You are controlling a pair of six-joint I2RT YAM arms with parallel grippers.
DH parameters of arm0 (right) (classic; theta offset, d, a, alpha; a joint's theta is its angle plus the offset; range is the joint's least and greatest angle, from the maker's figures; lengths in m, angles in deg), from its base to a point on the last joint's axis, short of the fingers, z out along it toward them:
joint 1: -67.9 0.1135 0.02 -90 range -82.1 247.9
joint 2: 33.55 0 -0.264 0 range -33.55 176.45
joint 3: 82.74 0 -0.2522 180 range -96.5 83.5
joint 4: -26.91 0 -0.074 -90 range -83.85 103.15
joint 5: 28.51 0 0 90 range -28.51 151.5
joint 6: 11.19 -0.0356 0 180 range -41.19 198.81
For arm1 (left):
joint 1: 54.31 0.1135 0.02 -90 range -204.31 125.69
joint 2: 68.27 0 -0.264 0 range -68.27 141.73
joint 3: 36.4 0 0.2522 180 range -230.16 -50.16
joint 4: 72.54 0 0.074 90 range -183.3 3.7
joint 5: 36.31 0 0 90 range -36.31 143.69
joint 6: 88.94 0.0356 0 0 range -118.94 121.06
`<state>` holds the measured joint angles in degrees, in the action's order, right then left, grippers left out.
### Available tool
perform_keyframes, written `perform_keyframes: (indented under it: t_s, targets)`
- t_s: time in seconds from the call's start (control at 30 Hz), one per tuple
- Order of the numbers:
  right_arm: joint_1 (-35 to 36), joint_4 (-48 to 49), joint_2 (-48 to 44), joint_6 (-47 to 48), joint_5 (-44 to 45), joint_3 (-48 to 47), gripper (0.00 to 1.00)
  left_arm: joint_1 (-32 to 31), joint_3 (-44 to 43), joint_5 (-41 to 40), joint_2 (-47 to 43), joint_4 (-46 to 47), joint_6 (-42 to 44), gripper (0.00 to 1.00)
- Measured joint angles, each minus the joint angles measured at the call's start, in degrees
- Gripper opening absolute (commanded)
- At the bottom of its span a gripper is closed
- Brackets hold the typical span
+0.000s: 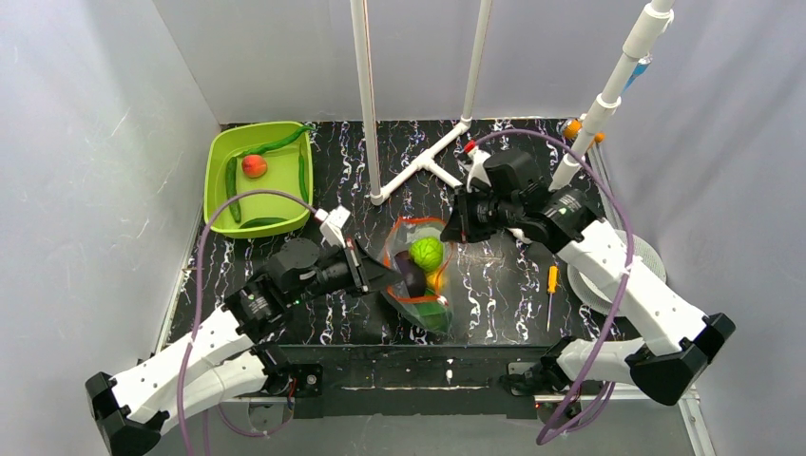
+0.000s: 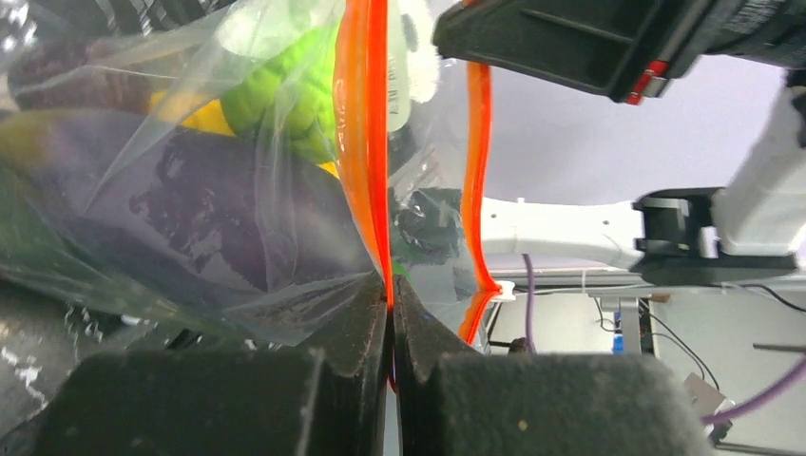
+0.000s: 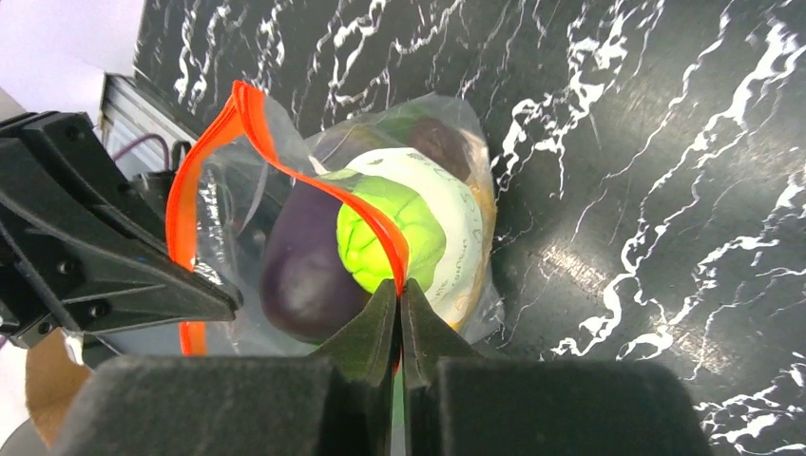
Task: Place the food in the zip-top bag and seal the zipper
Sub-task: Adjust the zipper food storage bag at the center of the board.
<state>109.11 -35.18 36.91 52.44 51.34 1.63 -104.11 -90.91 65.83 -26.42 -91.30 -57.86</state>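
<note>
The clear zip-top bag (image 1: 425,302) lies at the table's middle with its red-orange zipper (image 1: 415,222) gaping in a loop. Inside sit the lime-green cabbage (image 1: 427,253), the purple eggplant (image 3: 302,268), a yellow piece (image 2: 204,118) and a white-stalked leafy vegetable (image 3: 447,226). My left gripper (image 1: 392,277) is shut on the zipper's left side (image 2: 378,171). My right gripper (image 1: 454,228) is shut on the zipper's right side (image 3: 380,237). A red-orange fruit (image 1: 253,165) and long green pods (image 1: 272,145) lie in the lime-green tub (image 1: 217,152) at the back left.
A small orange-handled screwdriver (image 1: 552,283) lies right of the bag. A white round plate (image 1: 650,258) sits at the right edge under my right arm. White pipe stands (image 1: 367,95) rise at the back middle and back right.
</note>
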Motion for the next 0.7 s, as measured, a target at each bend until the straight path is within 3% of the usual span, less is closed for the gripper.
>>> perform_keyframes:
  t_s: [0.23,0.7]
  targets:
    - [1.38,3.93,3.93,-2.27,-4.63,7.87,0.08,-0.11,8.79,-2.62,-0.37,-0.37,-7.28,0.0]
    - [10.95,13.31,3.37,-5.03,-6.32,5.27,0.07,-0.72,-0.66,-3.04,6.45,-0.9,-5.95,0.0]
